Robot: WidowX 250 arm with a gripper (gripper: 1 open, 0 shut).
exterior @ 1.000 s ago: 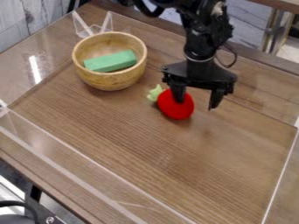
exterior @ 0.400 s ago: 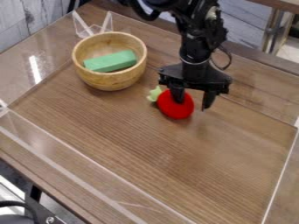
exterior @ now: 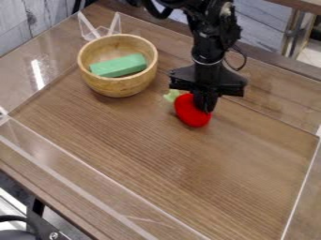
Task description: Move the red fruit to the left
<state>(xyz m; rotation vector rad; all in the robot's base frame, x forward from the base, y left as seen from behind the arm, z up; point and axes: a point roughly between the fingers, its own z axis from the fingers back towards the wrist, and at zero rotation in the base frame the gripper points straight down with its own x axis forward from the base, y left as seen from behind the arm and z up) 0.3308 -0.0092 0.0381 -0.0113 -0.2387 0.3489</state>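
The red fruit (exterior: 190,113) lies on the wooden table (exterior: 163,178) right of centre, its pale green stem tip (exterior: 171,96) pointing left toward the bowl. My black gripper (exterior: 202,100) comes down on it from above, and its fingers have drawn in against the fruit's upper part. The fruit still rests on the table surface. The top of the fruit is hidden by the gripper body.
A wooden bowl (exterior: 119,82) holding a flat green block (exterior: 119,67) stands at the back left. Clear plastic walls (exterior: 25,141) border the table on the left and front. Bare tabletop stretches in front of the fruit and to its left.
The fingers, spread wide over the fruit before, have come together on it. The arm itself has barely shifted, and the fruit has shifted slightly to the right and tilted.
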